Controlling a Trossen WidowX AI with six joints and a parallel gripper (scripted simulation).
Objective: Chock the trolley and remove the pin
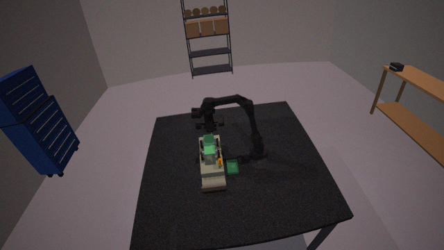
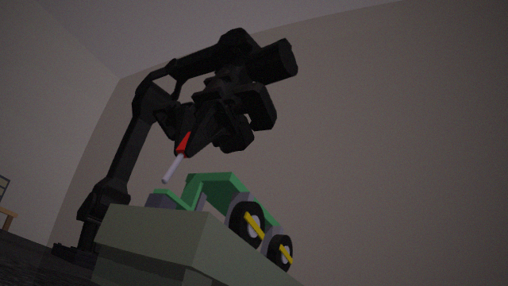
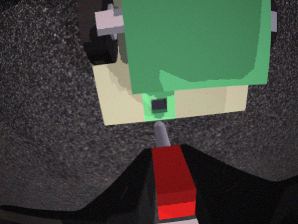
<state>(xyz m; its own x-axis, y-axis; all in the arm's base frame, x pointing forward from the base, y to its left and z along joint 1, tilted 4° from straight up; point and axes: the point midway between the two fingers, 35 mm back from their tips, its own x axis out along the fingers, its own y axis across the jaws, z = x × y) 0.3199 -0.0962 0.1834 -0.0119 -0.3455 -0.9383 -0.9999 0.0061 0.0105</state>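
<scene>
Gripping stop pin (image 2: 177,159), hand (image 2: 190,148) above trolley (image 2: 222,191), tray (image 1: 232,167) beside ramp (image 1: 212,177)

Dark speckled table (image 1: 284,194) at frame centre, pale ramp (image 1: 212,178) resting on it centre-left, green tray (image 1: 232,167) just right of ramp, black arm base (image 1: 257,153) right of tray

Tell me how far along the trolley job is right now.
Done: the yellow chock with orange handle sits beside the green trolley. In hand: the gripper holds the red-headed stop pin, its shaft clear of the trolley. Left: drop it in the green tray, open, back away.
</scene>
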